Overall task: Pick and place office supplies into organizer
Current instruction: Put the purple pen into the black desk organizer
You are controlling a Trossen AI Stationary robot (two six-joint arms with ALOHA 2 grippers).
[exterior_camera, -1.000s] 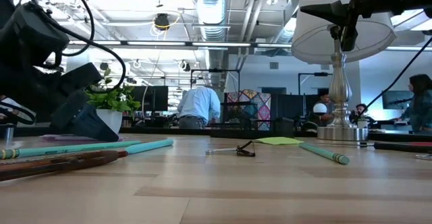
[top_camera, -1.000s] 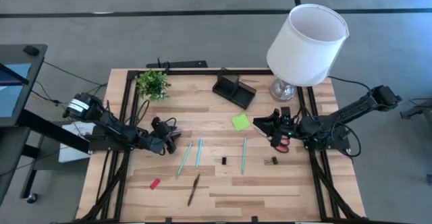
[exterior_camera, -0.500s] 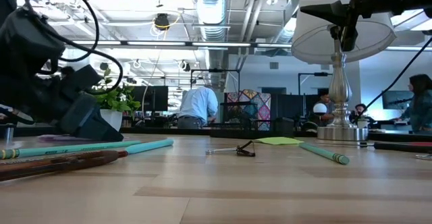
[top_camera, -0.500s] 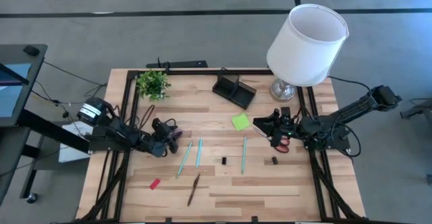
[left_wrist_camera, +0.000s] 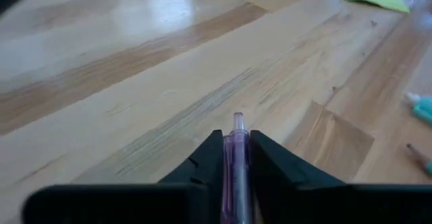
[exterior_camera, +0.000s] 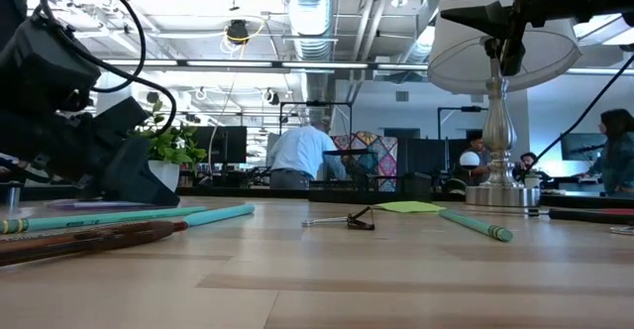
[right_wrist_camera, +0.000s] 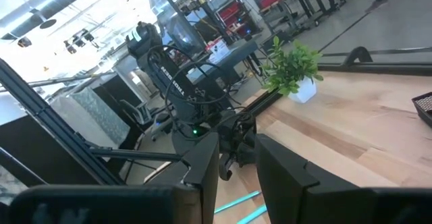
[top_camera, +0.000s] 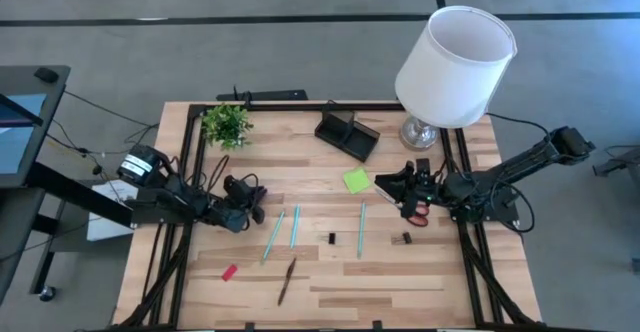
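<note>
My left gripper (top_camera: 247, 204) sits low over the table's left part, shut on a pink pen (left_wrist_camera: 237, 158). My right gripper (top_camera: 388, 181) hovers at the right, open, nothing between its fingers (right_wrist_camera: 204, 164); the red-handled scissors (top_camera: 419, 210) lie under its arm. Flat on the wood lie two teal pens (top_camera: 273, 237) (top_camera: 294, 226), a green pen (top_camera: 361, 228), a brown pencil (top_camera: 287, 280), a red eraser (top_camera: 229, 271), two black clips (top_camera: 332, 239) (top_camera: 402, 239) and a lime sticky-note pad (top_camera: 356, 180). The black organizer (top_camera: 347, 135) stands at the far middle. My left gripper pinches the pink pen between its two fingers, which lie along the pen. The pen's end (left_wrist_camera: 237, 121) sticks out just past the fingertips. The fingers come slanting down from the table's left side. Whether the pen still rests on the wood, I cannot tell.
A white-shaded lamp (top_camera: 455, 67) stands at the far right corner and a small potted plant (top_camera: 226, 124) at the far left. Black rails (top_camera: 186, 162) run along the table's left and right sides. People move about in the room behind the table.
My left arm's wrist has swung toward the table's right and tipped lower over the pink pen, and the fingers have closed in on the pen, which shows less from above than before. My right arm has kept still.
</note>
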